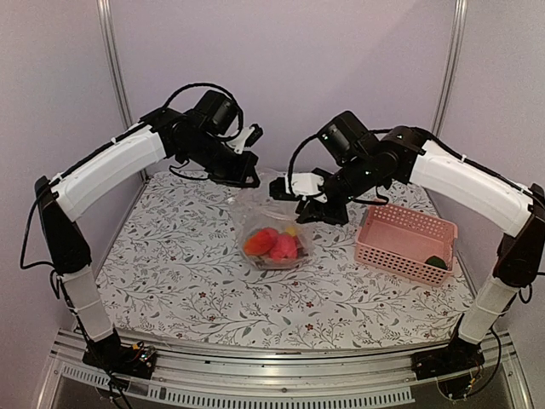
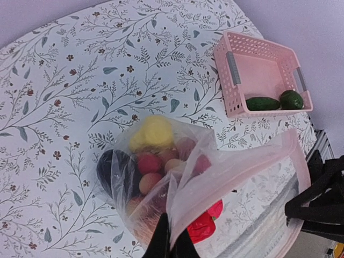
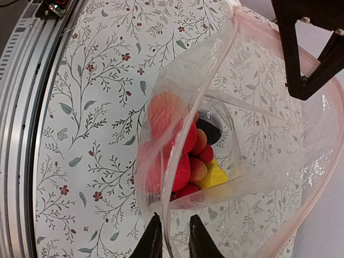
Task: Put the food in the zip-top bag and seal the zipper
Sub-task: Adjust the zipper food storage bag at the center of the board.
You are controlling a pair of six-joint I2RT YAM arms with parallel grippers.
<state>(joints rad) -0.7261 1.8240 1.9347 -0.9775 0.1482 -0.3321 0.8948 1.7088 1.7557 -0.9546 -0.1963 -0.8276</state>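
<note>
Right now the left tool (image 2: 171, 231) is closed tight on the rim of the clear bag (image 2: 231, 177), with the film pinched flat between its fingers. The right tool (image 3: 173, 219) has its fingers nearly together with the bag's edge running between them, but it is opening and letting go of the rim. The mouth is up and open between the two tools, above the counter (image 1: 170, 264). The pale pink zipper strip (image 2: 239, 161) curves round the mouth, unsealed. The bag's belly rests on the counter between the arms. It holds a yellow lemon (image 2: 154, 131), a dark eggplant (image 2: 113, 172) and several red and orange pieces (image 3: 180, 166). A pink basket (image 1: 396, 260) stands to the right, apart from the bag. Two green pieces (image 2: 262, 103) lie in it along one wall.
</note>
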